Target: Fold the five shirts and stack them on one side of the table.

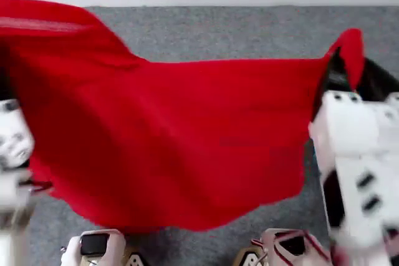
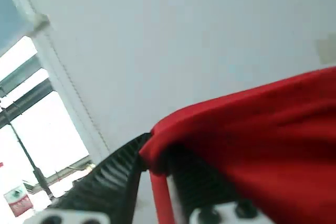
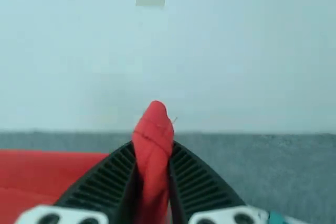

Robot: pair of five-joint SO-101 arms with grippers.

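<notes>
A red shirt [image 1: 181, 135] hangs spread above the grey table [image 1: 237, 32], held up at both ends. My right gripper [image 3: 153, 153] is shut on a bunched corner of the red shirt [image 3: 153, 129], at the right of the high view [image 1: 341, 60]. My left gripper [image 2: 152, 166] is shut on the other edge of the red shirt [image 2: 252, 145] and is raised, tilted toward the wall. In the high view the left arm [image 1: 12, 147] stands at the left edge, its fingers out of the picture.
The grey table surface shows along the far edge and at the lower right [image 1: 293, 216]. Both arm bases [image 1: 100, 248] [image 1: 280, 250] stand at the near edge. A pale wall [image 3: 210, 51] rises behind the table, and a window [image 2: 31, 129] lies to one side.
</notes>
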